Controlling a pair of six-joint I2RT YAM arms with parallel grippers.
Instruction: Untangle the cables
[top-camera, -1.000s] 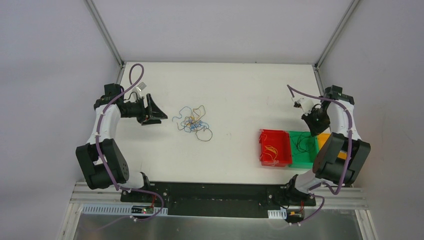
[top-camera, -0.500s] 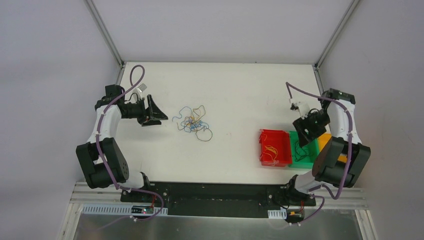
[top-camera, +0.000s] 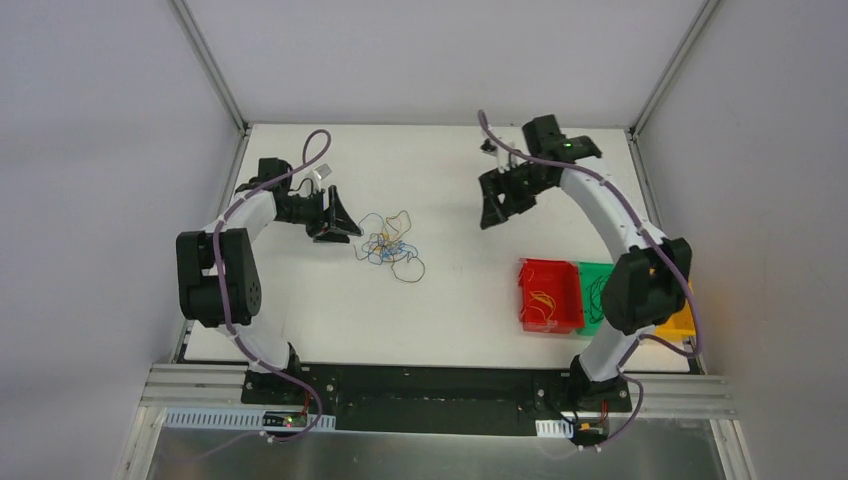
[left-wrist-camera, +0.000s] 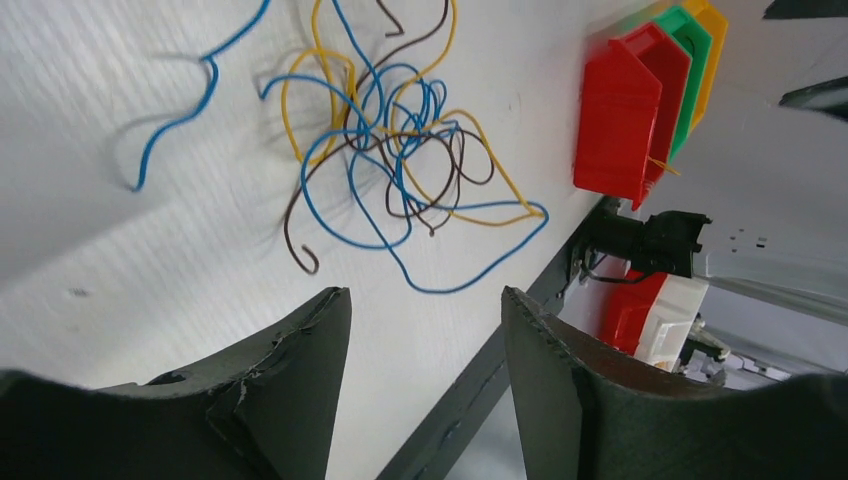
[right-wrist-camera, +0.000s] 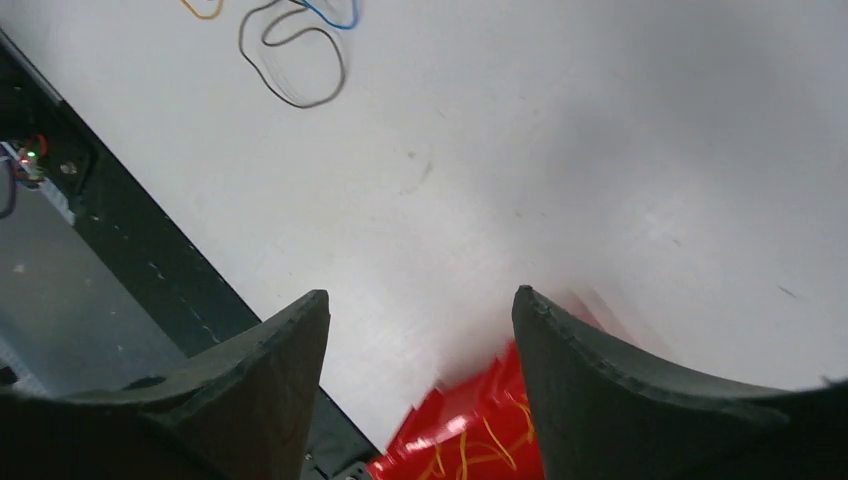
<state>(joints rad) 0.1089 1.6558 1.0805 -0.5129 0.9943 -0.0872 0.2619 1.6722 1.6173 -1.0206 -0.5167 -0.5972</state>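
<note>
Thin curly yellow, blue and brown wires (top-camera: 386, 246) lie knotted on the white tabletop (top-camera: 470, 300) beside the left gripper (top-camera: 340, 218) — jaws apart, empty. Right gripper (top-camera: 492, 205) wide, empty. Pinch one outlying loop, not the knot.

cables (right-wrist-camera: 305, 104) cut off, red bin (right-wrist-camera: 475, 435) blurred

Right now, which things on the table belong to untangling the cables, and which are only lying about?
Belong to the job:
- tangle of blue, yellow and brown cables
- left claw, open, empty, near the tangle
- right claw, open and empty

Also belong to the job, for the separated cables:
- red bin, with yellow wire inside
- green bin
- yellow bin, partly hidden
</note>
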